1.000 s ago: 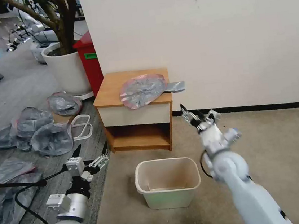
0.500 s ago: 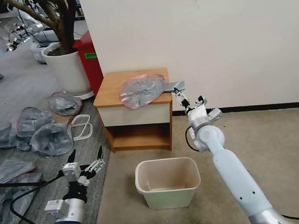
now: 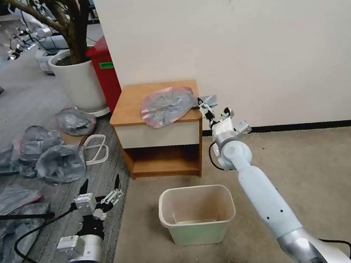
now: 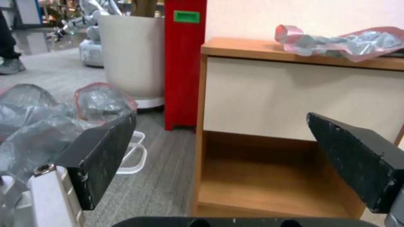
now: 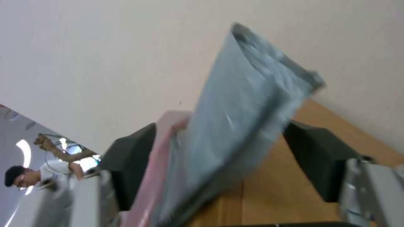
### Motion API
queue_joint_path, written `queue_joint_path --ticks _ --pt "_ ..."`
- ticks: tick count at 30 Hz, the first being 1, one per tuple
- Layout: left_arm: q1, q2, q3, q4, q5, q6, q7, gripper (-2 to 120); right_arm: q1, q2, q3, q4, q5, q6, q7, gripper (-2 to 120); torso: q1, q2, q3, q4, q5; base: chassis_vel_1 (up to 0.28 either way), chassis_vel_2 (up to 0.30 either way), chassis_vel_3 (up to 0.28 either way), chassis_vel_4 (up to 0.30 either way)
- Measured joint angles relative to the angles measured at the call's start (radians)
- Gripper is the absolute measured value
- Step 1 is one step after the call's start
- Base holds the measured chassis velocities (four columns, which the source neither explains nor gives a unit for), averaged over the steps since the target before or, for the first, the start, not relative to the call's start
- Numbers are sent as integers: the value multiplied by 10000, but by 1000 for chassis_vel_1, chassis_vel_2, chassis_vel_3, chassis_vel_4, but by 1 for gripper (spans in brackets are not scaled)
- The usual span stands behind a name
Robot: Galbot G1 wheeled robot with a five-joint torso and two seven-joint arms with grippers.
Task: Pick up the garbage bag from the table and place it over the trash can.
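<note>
The garbage bag, grey with a pink rim, lies crumpled on the wooden table. A folded grey tail sticks out past the table's right edge. My right gripper is at that edge and open, with the tail passing between its dark fingers. The cream trash can stands on the carpet in front of the table. My left gripper hangs open low to the left of the table. In the left wrist view it faces the table's drawer front and lower shelf, with the bag on top.
A heap of similar grey bags and a white wire frame lie on the floor at left. A white planter and a red bin stand behind. The wall runs close behind the table. Open carpet lies to the right.
My right arm has stretched forward and up from beside the trash can to the table's right edge, bringing its fingers around the bag's tail. The left gripper has sunk slightly.
</note>
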Motion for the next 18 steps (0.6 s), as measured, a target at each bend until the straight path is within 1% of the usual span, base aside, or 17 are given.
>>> queue_joint_path --ticks 3,4,6,8,9,12,13,14,16,18 --pt "-4 -8 1 30 5 -16 1 100 100 59 -12 -113 6 59 -25 61 0 0 0 -1 0 0 0 0 0" --pt "-4 -8 1 30 5 -16 1 100 100 59 -12 -113 6 59 -25 61 0 0 0 -1 0 0 0 0 0" --pt "-10 3 -1 34 6 -22 0 100 115 145 6 -134 0 111 -69 51 0 0 0 1 1 0 0 0 0" --pt "-14 8 -6 48 6 -22 -3 100 105 207 48 -132 -57 146 -125 43 0 0 0 0 1 0 0 0 0" --pt "-14 8 -6 48 6 -22 -3 100 105 207 48 -132 -57 146 -125 43 0 0 0 0 1 0 0 0 0" --pt "11 -10 -12 82 31 -22 -45 100 45 257 97 -11 -86 178 -145 28 0 1 0 0 0 0 0 0 0" --pt "22 -13 -11 91 39 -22 -51 100 35 257 97 27 -90 193 -150 25 0 0 0 0 1 0 0 0 0" --pt "22 -13 -11 91 39 -22 -51 100 35 257 97 27 -90 193 -150 25 0 0 0 0 1 0 0 0 0" --pt "19 -13 -11 104 43 -23 -59 100 28 252 97 51 -90 209 -151 16 0 0 0 0 0 0 0 0 0" --pt "-4 -6 -11 114 44 -22 -116 100 16 250 104 92 -91 234 -152 5 0 0 0 0 1 0 0 0 0"
